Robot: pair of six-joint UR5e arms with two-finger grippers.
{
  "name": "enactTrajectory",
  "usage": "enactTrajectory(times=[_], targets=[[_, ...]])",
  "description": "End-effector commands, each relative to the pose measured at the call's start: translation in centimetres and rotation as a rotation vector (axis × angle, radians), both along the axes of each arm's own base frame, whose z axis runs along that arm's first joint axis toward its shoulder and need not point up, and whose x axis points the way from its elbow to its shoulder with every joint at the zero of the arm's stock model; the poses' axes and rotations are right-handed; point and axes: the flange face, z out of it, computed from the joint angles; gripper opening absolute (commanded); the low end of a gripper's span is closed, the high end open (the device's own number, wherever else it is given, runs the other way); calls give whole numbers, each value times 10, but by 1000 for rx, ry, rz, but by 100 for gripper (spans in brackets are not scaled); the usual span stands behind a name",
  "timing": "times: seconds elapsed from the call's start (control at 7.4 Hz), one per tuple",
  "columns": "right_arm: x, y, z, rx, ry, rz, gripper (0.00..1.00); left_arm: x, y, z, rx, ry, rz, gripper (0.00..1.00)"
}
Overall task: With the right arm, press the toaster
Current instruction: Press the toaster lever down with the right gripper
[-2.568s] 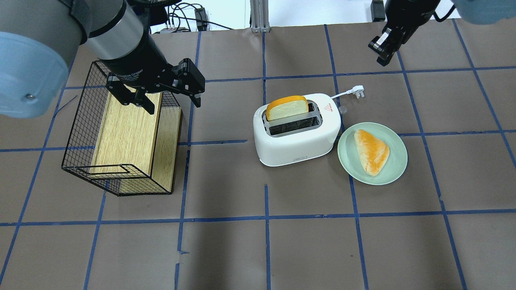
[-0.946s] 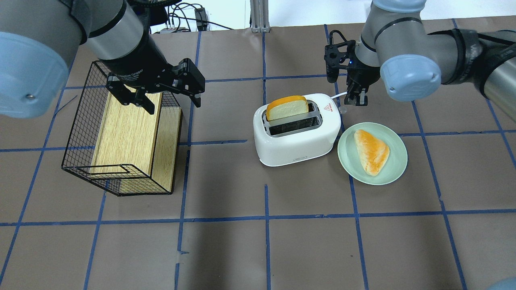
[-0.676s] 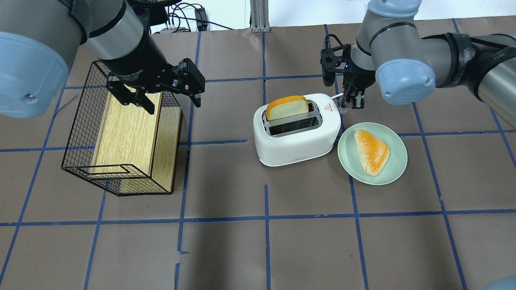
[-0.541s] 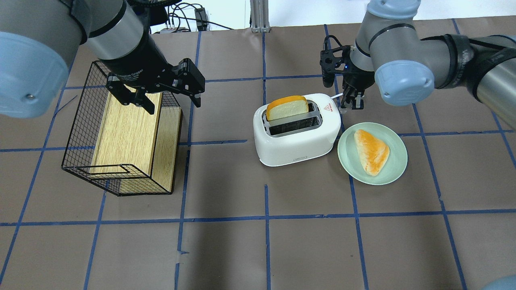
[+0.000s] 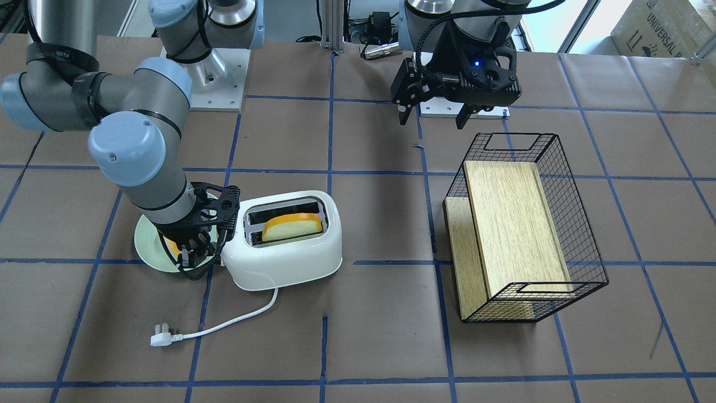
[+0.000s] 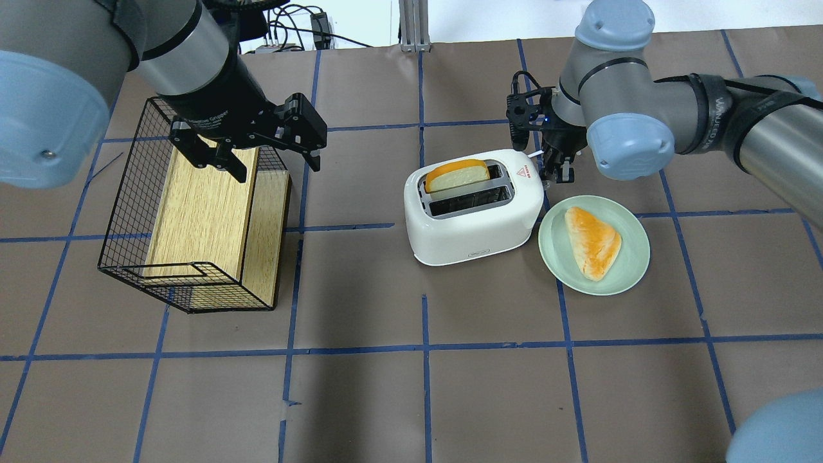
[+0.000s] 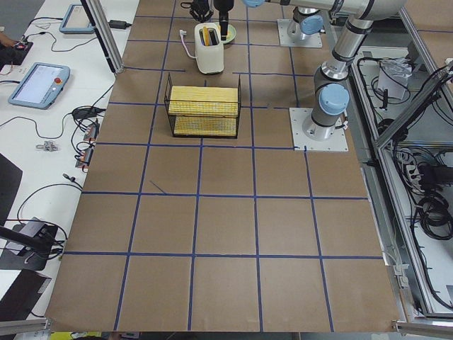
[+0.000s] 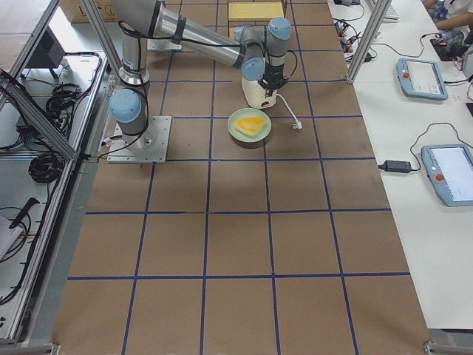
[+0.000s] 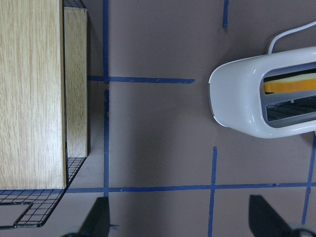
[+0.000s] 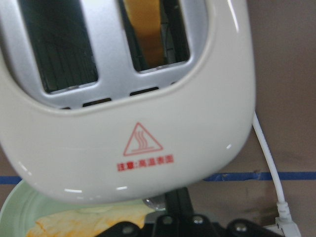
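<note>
The white two-slot toaster (image 6: 472, 222) stands mid-table, also in the front view (image 5: 285, 254), with a bread slice (image 6: 458, 175) poking out of its far slot. My right gripper (image 6: 558, 170) is shut, fingers together, and points down against the toaster's right end beside the red label (image 10: 143, 148). In the front view it (image 5: 196, 253) sits between toaster and plate. The right wrist view shows the toaster's end (image 10: 128, 98) very close. My left gripper (image 6: 278, 168) is open and empty above the wire basket, away from the toaster.
A green plate (image 6: 633, 270) with a triangular bread piece (image 6: 595, 241) lies right of the toaster, touching distance from my right gripper. A black wire basket (image 6: 128, 193) holding a wooden board (image 6: 199, 212) stands at the left. The white cord and plug (image 5: 159, 339) trail behind the toaster.
My right arm swung in from the far right and lowered its gripper onto the toaster's right end. The bread slice has sunk lower in its slot. The left arm has not moved.
</note>
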Motion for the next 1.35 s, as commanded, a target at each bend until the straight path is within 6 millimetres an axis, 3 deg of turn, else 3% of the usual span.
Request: enactTrajectory(times=[0.0,0.41,1.08,1.22], targets=[[0,2,-7,0,0,-6,9,0,0,1,-2,0,0,100],[-1,10,-26,7,-6,-9,9,0,0,0,0,0,0,100],[-1,10,-26,-8,-10,-18,9,0,0,0,0,0,0,100],[-1,8,-8,-33,-7,-41,8,0,0,1,-2,0,0,100]])
